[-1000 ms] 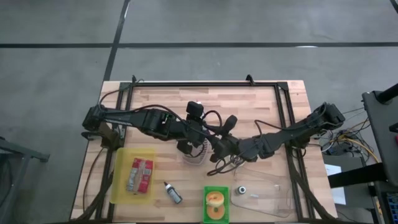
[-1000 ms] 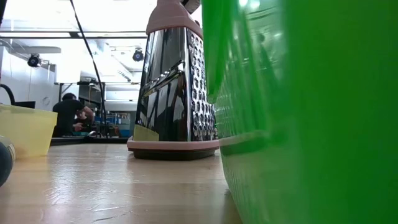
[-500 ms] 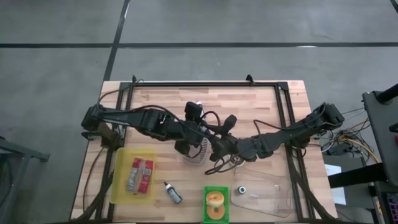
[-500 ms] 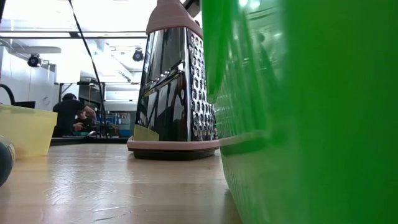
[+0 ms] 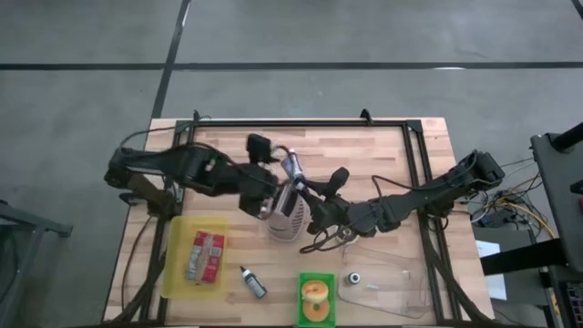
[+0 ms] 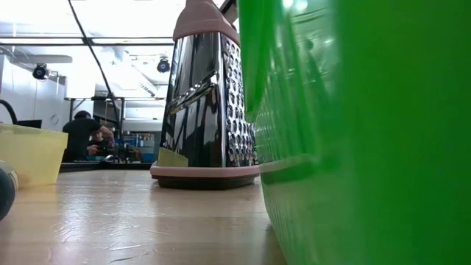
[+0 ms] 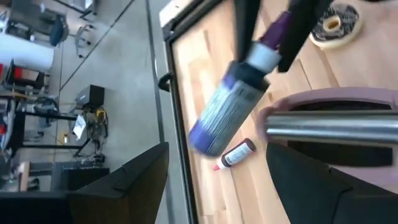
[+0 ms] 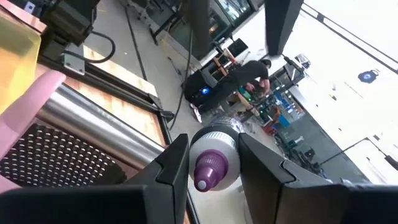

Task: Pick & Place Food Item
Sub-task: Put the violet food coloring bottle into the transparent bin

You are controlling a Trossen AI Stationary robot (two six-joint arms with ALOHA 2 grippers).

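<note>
Front edge of bench: green container (image 5: 302,314) with ring-shaped pastry (image 5: 316,293) inside, untouched; fills most of the low view
Beside it: small bottle (image 5: 253,282) lying on bench (image 5: 364,146); clear tray (image 5: 401,296) on the other side of the container, small metal bit in it
Front left: yellow bin (image 5: 175,260) holding red packet (image 5: 205,255)
Mid bench: box grater (image 5: 288,217) upright, pink handle on top, just behind the green container
Right gripper (image 8: 211,155): reaches in over the grater; jaws clamped on the neck end of the purple-capped bottle (image 7: 227,115)
Bottle position: off the bench, tilted, above and just beside the grater top, touching nothing but the right jaws
Left gripper (image 7: 217,155): near the grater on its left side; jaws spread wide, nothing between them, clear of the bottle
Task's thing: probably the bottle in the right jaws, if that counts as the food item; otherwise the pastry, in its container
Step in hand: looks like carry phase, bottle solely in the right grip, place not yet made
Next move calls for: lifting bottle clear of the grater handle and left arm, swinging toward a container at the front edge, lowering before release; destination cannot be told from the views
Far: room beyond the bench, a person seated well back
</note>
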